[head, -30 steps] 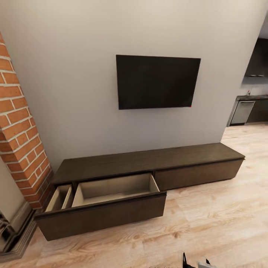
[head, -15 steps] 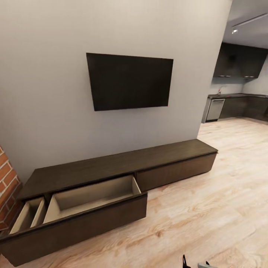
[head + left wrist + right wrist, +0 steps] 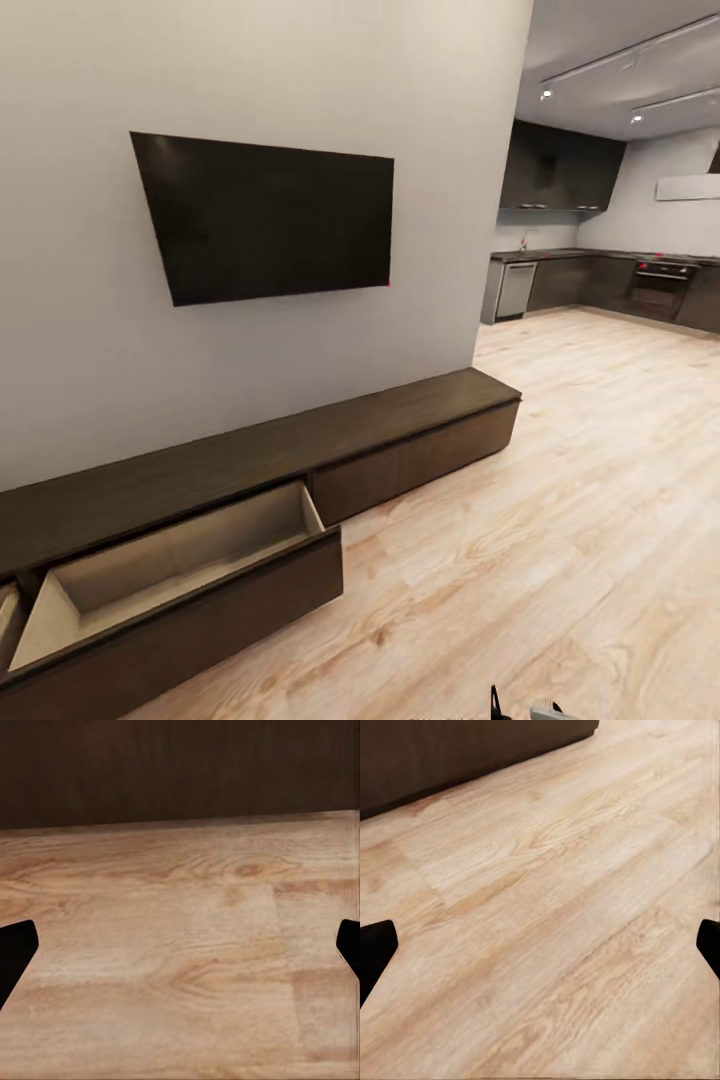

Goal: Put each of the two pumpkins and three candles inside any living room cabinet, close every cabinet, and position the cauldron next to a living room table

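Head view has the cabinet (image 3: 300,450) along the grey wall under the TV (image 3: 270,225), its near-left drawer (image 3: 170,570) pulled out, pale inside with nothing in it; kitchen far right; both wrist views look at wood floor (image 3: 555,915), left fingers (image 3: 16,952) and right fingers (image 3: 375,945) spread wide, holding nothing.

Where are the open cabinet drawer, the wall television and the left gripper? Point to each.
open cabinet drawer (image 3: 170,565): head view, pale inner floor.
wall television (image 3: 270,218): head view, screen centre.
left gripper (image 3: 180,960): left wrist view, midway between fingertips.
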Tool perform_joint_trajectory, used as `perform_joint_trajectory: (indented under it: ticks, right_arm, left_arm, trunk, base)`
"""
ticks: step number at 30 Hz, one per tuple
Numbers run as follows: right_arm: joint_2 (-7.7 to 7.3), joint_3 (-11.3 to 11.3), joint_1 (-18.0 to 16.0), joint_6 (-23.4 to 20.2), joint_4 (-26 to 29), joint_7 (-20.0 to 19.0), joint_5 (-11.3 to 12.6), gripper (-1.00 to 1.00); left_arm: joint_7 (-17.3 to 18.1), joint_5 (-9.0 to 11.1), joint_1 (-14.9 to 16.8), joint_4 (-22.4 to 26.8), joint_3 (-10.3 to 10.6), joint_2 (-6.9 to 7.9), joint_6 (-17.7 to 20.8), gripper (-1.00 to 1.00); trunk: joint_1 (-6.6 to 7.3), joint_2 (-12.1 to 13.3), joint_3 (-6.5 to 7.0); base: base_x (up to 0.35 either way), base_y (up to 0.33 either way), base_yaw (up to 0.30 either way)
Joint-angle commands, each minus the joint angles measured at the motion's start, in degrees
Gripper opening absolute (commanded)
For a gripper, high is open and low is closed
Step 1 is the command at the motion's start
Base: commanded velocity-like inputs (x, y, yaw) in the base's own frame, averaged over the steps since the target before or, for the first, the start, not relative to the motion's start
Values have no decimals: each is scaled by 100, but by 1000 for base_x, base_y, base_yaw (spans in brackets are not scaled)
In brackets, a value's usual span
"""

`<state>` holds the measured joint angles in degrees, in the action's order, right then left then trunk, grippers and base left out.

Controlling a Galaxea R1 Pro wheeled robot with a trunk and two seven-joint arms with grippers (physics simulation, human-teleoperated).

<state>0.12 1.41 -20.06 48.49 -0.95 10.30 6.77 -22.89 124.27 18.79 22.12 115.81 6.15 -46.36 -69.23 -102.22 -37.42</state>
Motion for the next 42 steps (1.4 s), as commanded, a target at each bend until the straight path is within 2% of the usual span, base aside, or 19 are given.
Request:
perform_joint_trajectory:
  ticks: [1, 4, 13, 28, 30, 36, 42]
  right_arm:
    - [3, 21, -6, -17, -10, -19, 52, 100]
    - [15, 25, -6, -234, -4, -19, 53, 100]
    - [16, 34, -6, -376, -2, -47, 53, 100]
    - [21, 11, -6, -927, 6, -157, 67, 100]
    - [22, 10, -6, -975, 7, -154, 69, 100]
    - [31, 8, -6, -1022, 7, -151, 69, 100]
    - [32, 8, -6, -1018, 7, -151, 70, 100]
  left_arm:
    - [-53, -8, 11, 20, 47, 2, -23, 100]
    - [-50, -8, 11, 20, 47, 0, -22, 100]
    - [-72, -2, 11, 20, 47, 3, -24, 100]
    - [-85, 0, 11, 20, 47, 0, -20, 100]
    - [-89, 0, 11, 20, 47, 0, 12, 100]
    - [-66, 5, 11, 13, 47, -11, 435, 100]
    - [-58, 9, 11, 12, 47, -101, 491, 100]
  trunk:
    - [0, -3, -6]
    - [0, -3, -6]
    - [0, -3, -6]
    - [0, -3, -30]
    - [0, -3, -43]
    - [0, -3, -87]
    - [0, -3, -137]
  base:
    - [3, -6, -298]
    - [2, -3, -298]
    - [0, 0, -298]
    - [0, 0, -288]
    - [0, 0, -215]
    - [0, 0, -193]
    - [0, 0, -133]
